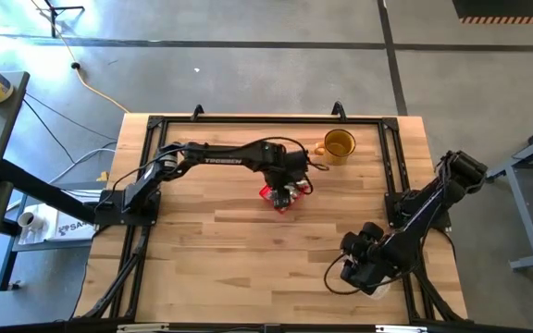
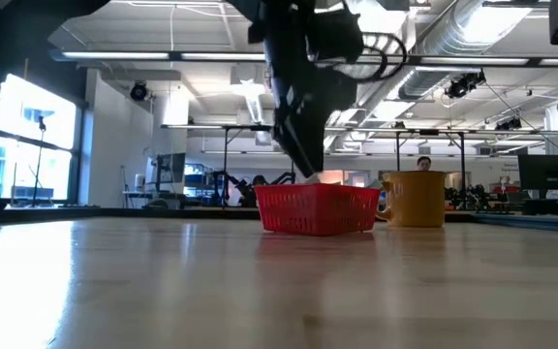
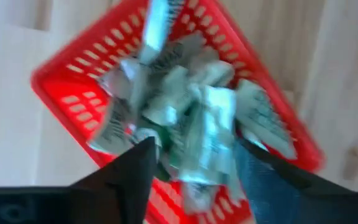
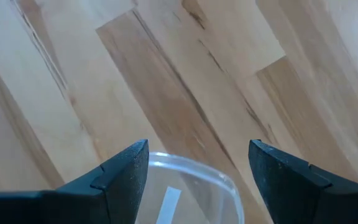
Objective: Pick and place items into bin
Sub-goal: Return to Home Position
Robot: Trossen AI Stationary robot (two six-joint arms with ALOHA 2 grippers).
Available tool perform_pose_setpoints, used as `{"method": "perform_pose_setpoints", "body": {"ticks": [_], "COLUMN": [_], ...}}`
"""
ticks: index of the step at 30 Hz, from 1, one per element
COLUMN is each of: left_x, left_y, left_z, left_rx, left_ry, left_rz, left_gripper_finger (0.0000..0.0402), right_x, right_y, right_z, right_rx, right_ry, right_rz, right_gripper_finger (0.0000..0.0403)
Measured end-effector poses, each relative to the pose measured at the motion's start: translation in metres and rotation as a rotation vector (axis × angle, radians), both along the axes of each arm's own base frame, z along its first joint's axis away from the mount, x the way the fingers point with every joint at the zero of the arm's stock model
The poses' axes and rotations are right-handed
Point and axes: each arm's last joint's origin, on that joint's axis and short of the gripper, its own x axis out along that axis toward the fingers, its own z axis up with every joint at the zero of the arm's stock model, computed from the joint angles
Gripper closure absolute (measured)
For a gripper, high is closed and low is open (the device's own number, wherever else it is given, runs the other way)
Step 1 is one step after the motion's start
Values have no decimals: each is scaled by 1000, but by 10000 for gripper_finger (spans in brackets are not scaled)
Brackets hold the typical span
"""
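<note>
- Left pincer [image 3: 191,143], fingers apart, hovers directly above the red bin [image 3: 51,87]
- Items [image 3: 185,99] heaped inside, long axes pointing every way
- Right pincer [image 4: 197,149], apart, over a clear container [image 4: 194,169]

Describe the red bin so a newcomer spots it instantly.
On the wooden table, look near the middle, under the left gripper, far from the right gripper at the right edge. The red bin sits there, near an amber mug. It alone is bright red, slotted and heaped with pale green-and-white packets.
</note>
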Motion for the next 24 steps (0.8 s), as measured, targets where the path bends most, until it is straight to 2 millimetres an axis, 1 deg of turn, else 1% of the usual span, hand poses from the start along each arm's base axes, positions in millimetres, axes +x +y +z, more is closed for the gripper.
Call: {"method": "perform_pose_setpoints", "body": {"ticks": [2, 4, 8, 9, 12, 13, 15, 19, 21, 22, 23, 24], "left_x": [-2, -2, -12, -15, -25, -30, -36, -39, -39, -39, -37, -34], "left_y": [-11, -23, -51, -59, -84, -93, -108, -138, -152, -158, -163, -168], "left_z": [12, 34, 77, 86, 119, 128, 143, 157, 159, 155, 147, 135], "left_rx": [-6, -14, -88, -104, -132, -138, -158, -182, -191, -194, -199, -218], "left_ry": [-11, -77, -137, -153, -241, -263, -310, -414, -453, -461, -462, -449], "left_rz": [5, 7, -27, -42, -91, -107, -119, -186, -221, -237, -247, -244], "left_gripper_finger": [123, 100, 68, 62, 49, 46, 41, 39, 41, 43, 44, 45], "right_x": [2, 4, 9, 11, 17, 20, 26, 48, 58, 61, 63, 65], "right_y": [-2, -4, -8, -9, -10, -8, -3, 9, 11, 9, 5, 2], "right_z": [0, 0, 0, 0, 1, 1, 4, 15, 21, 21, 17, 12], "right_rx": [-9, -25, -16, 1, 127, 155, 182, 248, 281, 286, 292, 309], "right_ry": [2, 3, 6, 12, 77, 62, -25, -277, -372, -395, -403, -408], "right_rz": [15, 34, 24, 13, 3, 13, 50, 156, 206, 212, 216, 229], "right_gripper_finger": [136, 136, 136, 136, 136, 136, 136, 136, 136, 136, 136, 136]}}
